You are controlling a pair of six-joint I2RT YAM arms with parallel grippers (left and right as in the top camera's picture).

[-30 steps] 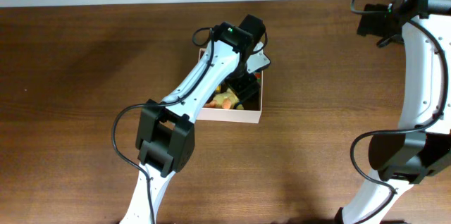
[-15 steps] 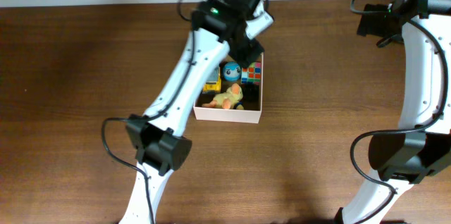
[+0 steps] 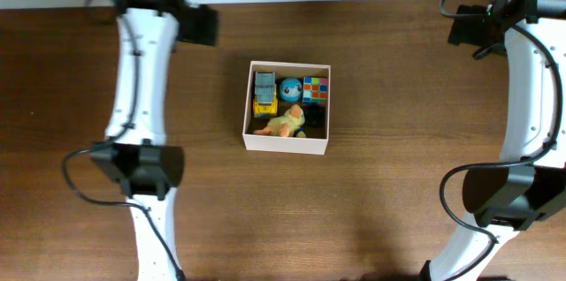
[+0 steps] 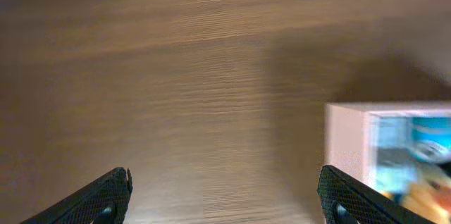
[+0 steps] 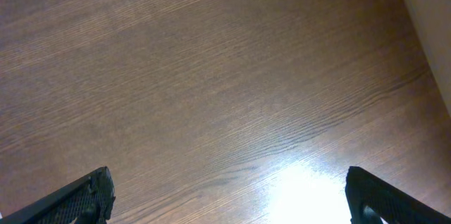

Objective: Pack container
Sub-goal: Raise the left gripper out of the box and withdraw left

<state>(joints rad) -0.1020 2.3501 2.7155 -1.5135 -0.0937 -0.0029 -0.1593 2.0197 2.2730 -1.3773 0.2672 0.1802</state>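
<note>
Wooden table (image 3: 398, 184), one container (image 3: 287, 144): one truck (image 3: 264, 91), ball (image 3: 290, 89), cube (image 3: 315, 89), duck (image 3: 285, 124); left fingers (image 4: 106, 196), right fingers (image 5: 84, 199) spread

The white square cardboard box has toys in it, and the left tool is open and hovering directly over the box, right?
Not quite. The left tool is open, but it hangs over bare wooden table, off to the side of the white square cardboard box, not over it. The overhead view shows this. The box does hold toys.
</note>
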